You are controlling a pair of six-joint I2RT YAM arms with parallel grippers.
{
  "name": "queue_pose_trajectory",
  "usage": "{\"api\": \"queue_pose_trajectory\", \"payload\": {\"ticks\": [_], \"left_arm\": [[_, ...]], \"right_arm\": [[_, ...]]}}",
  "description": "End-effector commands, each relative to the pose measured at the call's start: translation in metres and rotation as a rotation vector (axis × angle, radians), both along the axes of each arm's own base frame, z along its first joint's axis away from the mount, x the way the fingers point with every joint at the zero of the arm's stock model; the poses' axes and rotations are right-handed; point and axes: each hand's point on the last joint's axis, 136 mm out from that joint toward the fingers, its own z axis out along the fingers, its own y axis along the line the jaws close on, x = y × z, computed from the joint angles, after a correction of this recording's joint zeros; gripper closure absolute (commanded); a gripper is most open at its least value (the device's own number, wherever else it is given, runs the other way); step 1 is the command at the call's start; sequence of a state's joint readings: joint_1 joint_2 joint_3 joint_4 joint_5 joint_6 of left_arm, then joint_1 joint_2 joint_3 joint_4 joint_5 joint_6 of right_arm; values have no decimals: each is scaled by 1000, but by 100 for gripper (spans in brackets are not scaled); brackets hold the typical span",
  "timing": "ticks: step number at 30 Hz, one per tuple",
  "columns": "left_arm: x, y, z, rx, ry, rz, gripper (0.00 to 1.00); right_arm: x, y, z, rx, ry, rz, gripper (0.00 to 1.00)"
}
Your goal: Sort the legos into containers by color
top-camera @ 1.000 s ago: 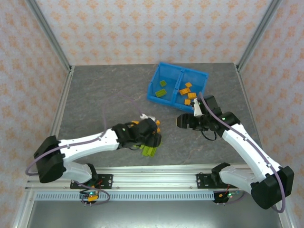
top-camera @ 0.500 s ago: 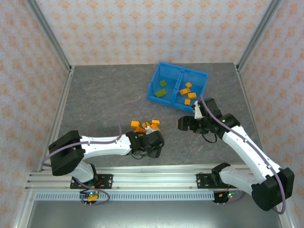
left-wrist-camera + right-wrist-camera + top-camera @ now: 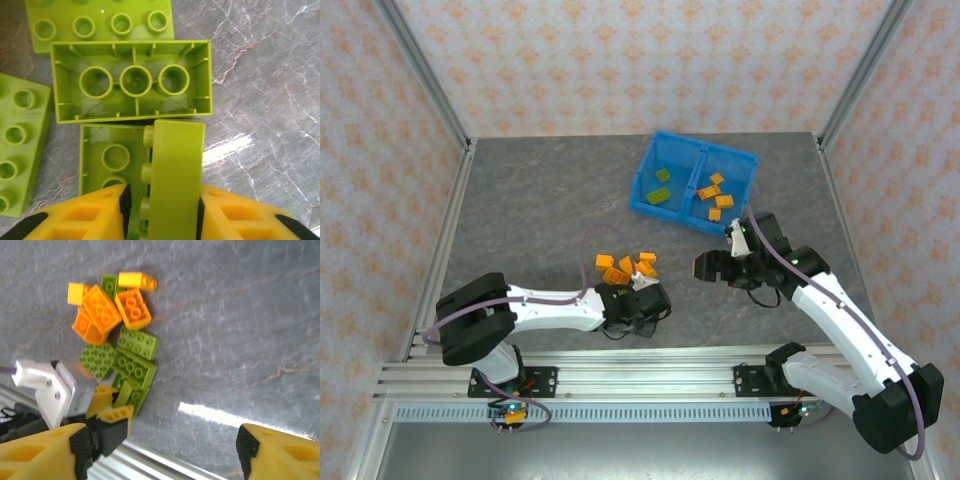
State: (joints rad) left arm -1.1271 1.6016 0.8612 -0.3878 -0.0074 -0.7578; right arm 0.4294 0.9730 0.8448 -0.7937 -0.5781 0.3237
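Observation:
In the left wrist view my left gripper point(image 3: 162, 212) is closing on a lime green lego point(image 3: 177, 170) that stands on edge, studs facing left. More green legos lie around it, one upside down point(image 3: 132, 82). From above, the left gripper point(image 3: 642, 298) sits low over this pile, just in front of several orange legos point(image 3: 618, 266). My right gripper point(image 3: 706, 266) hovers open to the right of the pile; its wrist view looks down on the orange legos point(image 3: 107, 310) and green legos point(image 3: 132, 367). The blue bin point(image 3: 650, 160) holds green legos point(image 3: 660, 190) in its left compartment and orange legos point(image 3: 715, 195) in its right.
The bin stands at the back of the grey stone-patterned table point(image 3: 530, 210), tilted. A metal rail point(image 3: 640, 385) runs along the near edge, close in front of the left gripper. Frame posts stand at the table's back corners.
My left gripper has swung toward the near edge, dropped onto the green pile and is closing on a green lego. The right gripper has drifted slightly nearer, still open.

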Motion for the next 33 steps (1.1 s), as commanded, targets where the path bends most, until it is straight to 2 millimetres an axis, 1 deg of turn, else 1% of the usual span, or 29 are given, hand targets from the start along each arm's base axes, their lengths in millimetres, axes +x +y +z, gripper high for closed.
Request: {"api": "queue_pose_trajectory", "payload": {"ticks": [1, 4, 7, 9, 12, 15, 19, 22, 26, 29, 31, 33], "left_arm": [[3, 3, -6, 39, -29, -10, 68], [6, 0, -1, 40, -49, -32, 75], [9, -4, 6, 38, -65, -55, 76], [12, -4, 14, 41, -86, -62, 76], [23, -4, 36, 41, -149, -69, 76], [43, 0, 64, 28, -213, -60, 76], [73, 4, 89, -12, -259, -45, 76], [98, 2, 105, -29, -302, -43, 76], [137, 2, 127, -38, -375, -36, 76], [174, -1, 143, -76, -431, -12, 76], [204, -3, 153, -95, -468, 16, 76], [238, -10, 163, -123, -498, 41, 76]], "right_arm": [[-28, 4, -12, 59, 123, 18, 22], [-31, 3, -17, 69, 136, 3, 22], [-29, 4, -18, 75, 133, -11, 22], [-25, 6, -15, 85, 122, -14, 22], [-22, 9, -9, 100, 108, -6, 21], [-18, 12, -3, 114, 93, 4, 21], [-12, 16, 7, 136, 63, 0, 21], [-6, 16, 9, 145, 46, -22, 21], [-1, 16, 14, 153, 24, -45, 21], [4, 14, 15, 150, 2, -67, 21], [7, 15, 15, 150, 0, -72, 21], [9, 15, 14, 151, -2, -75, 21]]}}
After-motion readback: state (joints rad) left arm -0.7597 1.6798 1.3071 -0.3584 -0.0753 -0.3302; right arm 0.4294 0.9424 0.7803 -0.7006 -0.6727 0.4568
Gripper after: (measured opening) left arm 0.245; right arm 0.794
